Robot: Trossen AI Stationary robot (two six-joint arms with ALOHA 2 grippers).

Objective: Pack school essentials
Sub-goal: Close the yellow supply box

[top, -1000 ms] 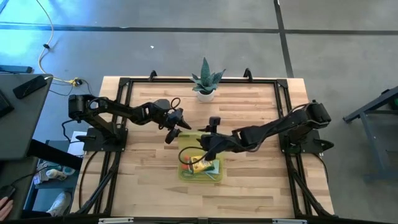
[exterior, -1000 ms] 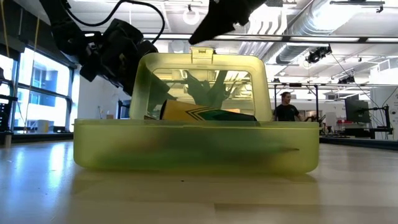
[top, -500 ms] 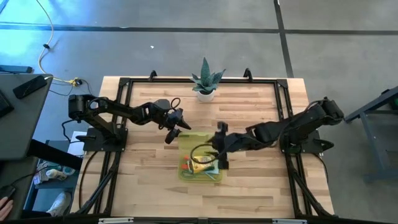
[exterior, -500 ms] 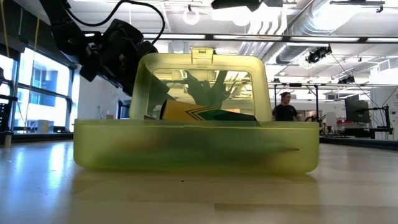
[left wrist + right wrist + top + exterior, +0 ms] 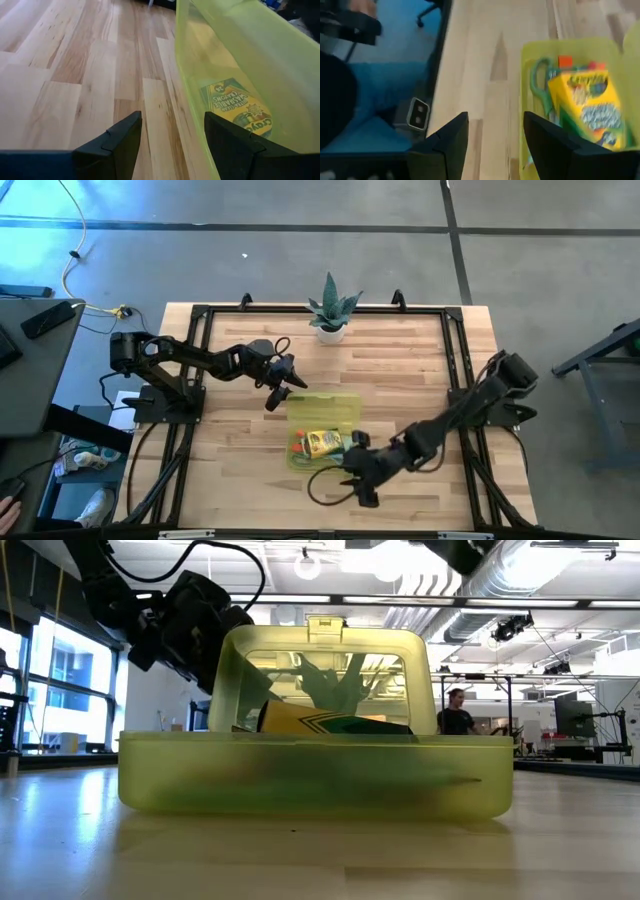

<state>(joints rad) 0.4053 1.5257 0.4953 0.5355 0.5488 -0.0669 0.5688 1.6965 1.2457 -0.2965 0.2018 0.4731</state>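
Beside right tool: crayon box.

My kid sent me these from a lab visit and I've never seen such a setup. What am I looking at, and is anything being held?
Two dark robot arms work at a wooden table. One picture looks straight down, one looks level across the tabletop, and two come from cameras on the arms' wrists. On the table are a translucent yellow-green plastic case, lid up, and a small potted spiky plant. Inside the case lie a green-yellow crayon box and green-handled scissors. The left pincer sits beside the case's lid, open and empty. The right pincer is at the table's front edge near the case, also open and empty.
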